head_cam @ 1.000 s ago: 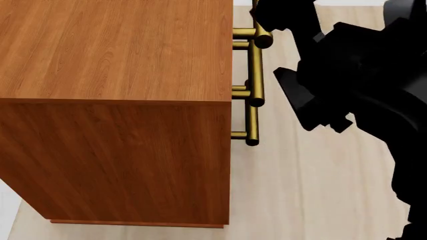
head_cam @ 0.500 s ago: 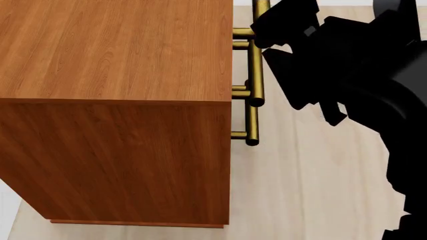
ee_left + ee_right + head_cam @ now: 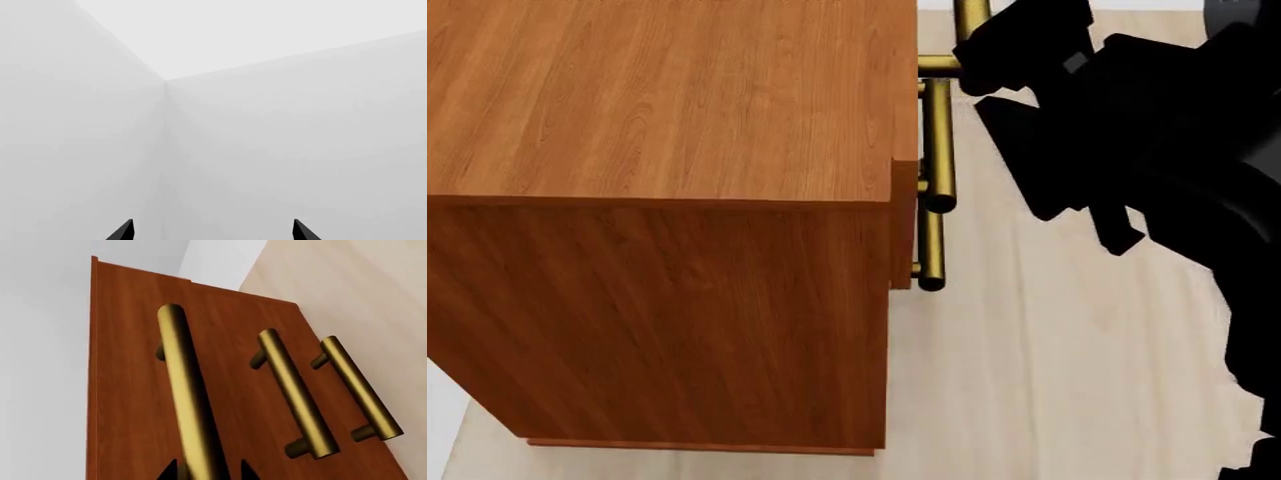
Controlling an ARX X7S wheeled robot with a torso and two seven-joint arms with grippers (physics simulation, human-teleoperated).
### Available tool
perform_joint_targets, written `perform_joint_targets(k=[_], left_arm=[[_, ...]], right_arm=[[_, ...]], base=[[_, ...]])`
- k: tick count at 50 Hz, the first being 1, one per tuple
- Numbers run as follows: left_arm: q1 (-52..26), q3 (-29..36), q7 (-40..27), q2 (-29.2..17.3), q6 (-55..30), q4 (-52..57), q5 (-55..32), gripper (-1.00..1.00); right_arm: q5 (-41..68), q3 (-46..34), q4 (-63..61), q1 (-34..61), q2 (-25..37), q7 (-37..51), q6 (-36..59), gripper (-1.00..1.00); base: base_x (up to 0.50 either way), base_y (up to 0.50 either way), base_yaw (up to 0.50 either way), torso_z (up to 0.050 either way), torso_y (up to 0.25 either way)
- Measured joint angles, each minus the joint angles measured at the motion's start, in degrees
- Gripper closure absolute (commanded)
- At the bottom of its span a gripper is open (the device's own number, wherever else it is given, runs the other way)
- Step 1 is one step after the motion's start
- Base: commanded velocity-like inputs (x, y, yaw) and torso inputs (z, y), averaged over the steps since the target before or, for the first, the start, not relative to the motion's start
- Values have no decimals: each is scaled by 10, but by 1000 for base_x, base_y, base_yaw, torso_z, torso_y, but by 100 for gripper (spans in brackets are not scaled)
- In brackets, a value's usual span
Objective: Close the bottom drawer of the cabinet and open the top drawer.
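Observation:
The reddish-brown cabinet (image 3: 654, 110) fills the left of the head view, seen from above. Its top drawer (image 3: 904, 195) sticks out slightly from the front, and its brass handle (image 3: 183, 390) runs between the fingertips of my right gripper (image 3: 211, 473), which is shut on it. In the head view my right gripper (image 3: 977, 45) sits at that handle (image 3: 969, 15). The bottom drawer's handle (image 3: 360, 390) is the farthest of the three bars, and that drawer looks flush with the front. My left gripper (image 3: 212, 232) is open, facing bare white walls.
Pale wooden floor (image 3: 1028, 380) lies in front of the cabinet. My black right arm (image 3: 1188, 170) takes up the right side of the head view. The middle drawer's handle (image 3: 938, 150) lies just below the gripped one. A white wall (image 3: 40, 365) stands beside the cabinet.
The top drawer has slid out a little from the cabinet front, with its handle and my right gripper moving away from the cabinet together.

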Motion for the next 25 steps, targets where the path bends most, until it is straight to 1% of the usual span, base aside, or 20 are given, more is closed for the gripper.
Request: perform_joint_targets(k=[25], left_arm=[[-11, 11, 0, 2, -4, 0, -4, -100]], right_arm=[[-8, 31, -29, -17, 43, 22, -23, 100]], base=[[0, 0, 0, 1, 5]])
